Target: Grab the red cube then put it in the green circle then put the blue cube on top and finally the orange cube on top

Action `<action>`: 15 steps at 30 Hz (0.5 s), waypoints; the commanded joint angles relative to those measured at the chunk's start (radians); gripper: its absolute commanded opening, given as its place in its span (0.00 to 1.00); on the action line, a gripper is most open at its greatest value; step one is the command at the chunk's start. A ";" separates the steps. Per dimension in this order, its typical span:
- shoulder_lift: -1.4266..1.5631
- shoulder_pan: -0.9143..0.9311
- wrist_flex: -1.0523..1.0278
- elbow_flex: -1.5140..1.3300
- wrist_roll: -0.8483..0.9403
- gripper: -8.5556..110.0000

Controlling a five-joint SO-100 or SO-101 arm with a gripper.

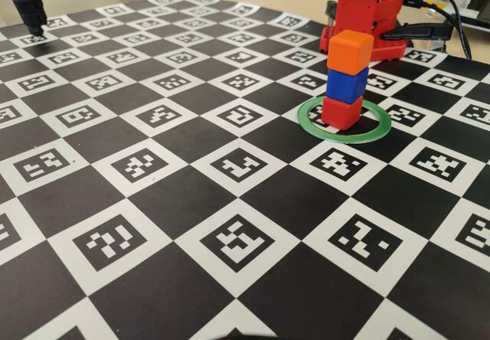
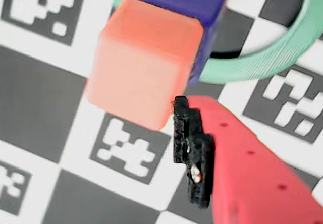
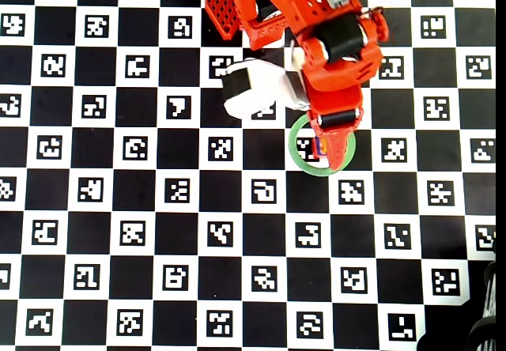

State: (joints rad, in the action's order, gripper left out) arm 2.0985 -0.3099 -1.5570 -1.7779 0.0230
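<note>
Red cube [image 1: 341, 112], inside green circle [image 1: 344, 132] on checkered bench [image 1: 176, 202], carrying blue cube [image 1: 347, 85] and orange cube [image 1: 350, 52]; fingers [image 2: 192, 153] beside stack, state indeterminable.

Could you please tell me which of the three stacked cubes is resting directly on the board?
The red cube, inside the green circle; the blue cube and orange cube sit above it.

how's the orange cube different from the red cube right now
The orange cube sits at the top of the stack; the red cube is at the bottom, resting inside the green circle. The orange cube is lighter and brighter, the red cube darker. The blue cube separates them. Both look the same size and matte.
</note>
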 commanded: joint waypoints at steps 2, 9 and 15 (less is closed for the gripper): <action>0.183 0.040 0.046 -0.058 0.161 0.28; 0.334 0.141 0.152 -0.201 0.314 0.02; 0.477 0.219 0.267 -0.367 0.480 0.02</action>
State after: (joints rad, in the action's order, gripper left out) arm 2.4881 -0.1212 -1.3407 -2.1215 0.4264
